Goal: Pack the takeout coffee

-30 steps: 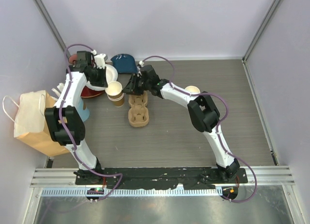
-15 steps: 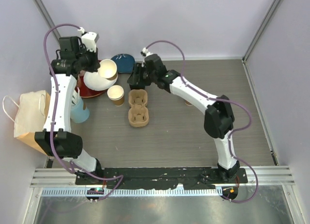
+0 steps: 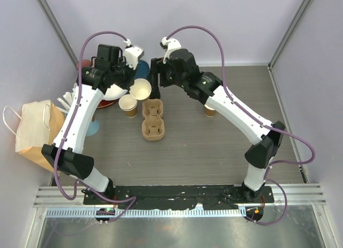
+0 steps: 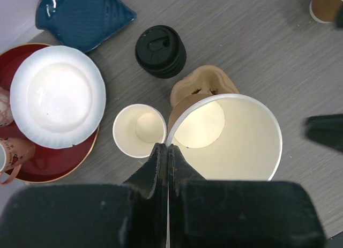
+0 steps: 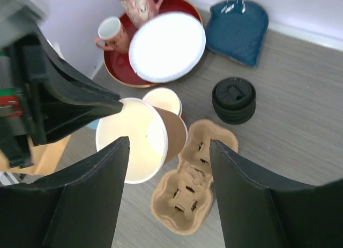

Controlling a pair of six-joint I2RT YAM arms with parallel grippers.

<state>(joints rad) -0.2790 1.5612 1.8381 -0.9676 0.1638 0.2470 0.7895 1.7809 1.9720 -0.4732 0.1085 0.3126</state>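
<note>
Operator: Where is the coffee now?

Arms: A stack of black lids stands on the table (image 3: 214,151). It is just past the far end of the cardboard carrier (image 5: 190,189) and near the blue dish (image 5: 238,23). I cannot make out a lidded cup for certain.

Operator: And your jaws?

Arms: My right gripper (image 5: 169,146) hangs spread wide above the carrier, holding nothing. My left gripper (image 4: 168,151) is pressed together on the rim of an empty cup (image 4: 236,135), which is tilted in the air.

Operator: Which arm goes for it?

Arms: The right goes for the empty cup, I judge. The empty cup is a little ahead of its gap, toward its left finger, with its axis tilted. The jaws should close on its wall. My left is occupied.
</note>
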